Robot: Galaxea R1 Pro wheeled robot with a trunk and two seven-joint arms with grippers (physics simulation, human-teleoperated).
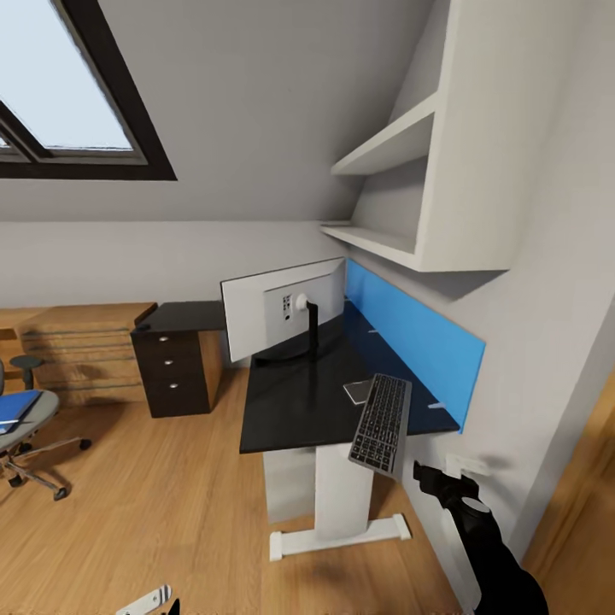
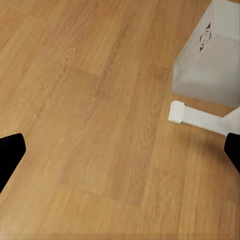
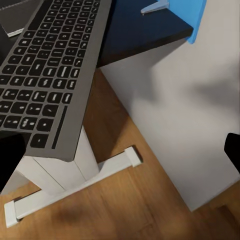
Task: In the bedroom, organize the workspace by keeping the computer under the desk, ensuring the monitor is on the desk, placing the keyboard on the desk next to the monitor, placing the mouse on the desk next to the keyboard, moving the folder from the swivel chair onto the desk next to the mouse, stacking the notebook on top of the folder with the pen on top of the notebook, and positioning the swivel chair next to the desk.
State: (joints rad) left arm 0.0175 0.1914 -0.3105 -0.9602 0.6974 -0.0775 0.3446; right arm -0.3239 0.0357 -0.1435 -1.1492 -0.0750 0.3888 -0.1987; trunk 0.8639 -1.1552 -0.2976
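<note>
The keyboard (image 1: 381,424) lies at the surface's (image 1: 290,410) front edge, overhanging it — just ahead of the right tool (image 1: 440,480), whose fingers (image 3: 11,160) are apart; left tool's fingers (image 2: 10,152) apart over floor.

No words, brands or numbers can be read here. The keyboard (image 3: 50,75) has white marks on its black keys, but they are too small and blurry to make out. The back of the monitor (image 1: 282,309) has some tiny dark marks near its stand, and those are too small to read too.
</note>
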